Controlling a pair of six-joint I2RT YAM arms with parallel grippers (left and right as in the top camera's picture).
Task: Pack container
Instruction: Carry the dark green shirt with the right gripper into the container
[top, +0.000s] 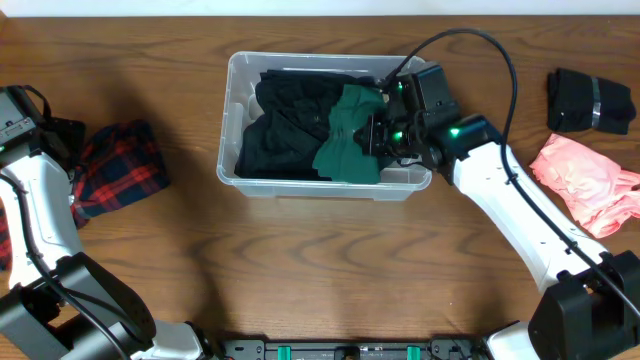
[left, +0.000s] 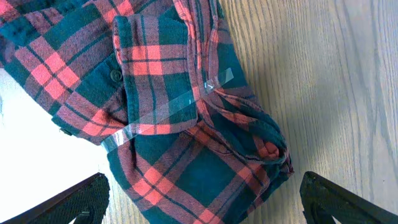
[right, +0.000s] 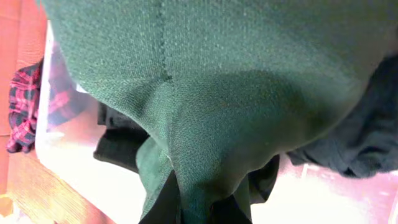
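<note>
Container (top: 232, 150) sits upper-centre of the overhead frame holding dark clothing (top: 280, 130), right gripper (top: 385, 130) pinched tight on green garment (top: 345, 140) over its right end, presumably lowering it in, left gripper (left: 202, 199) spread wide above plaid shirt (left: 161, 112) far left, likely the next pick.

Overhead: straight down, far, whole table (top: 330, 270). Left wrist: close on plaid shirt (left: 186, 124) ahead of left gripper (left: 202, 202). Right wrist: against green garment (right: 217, 93); all share the shirt.
</note>
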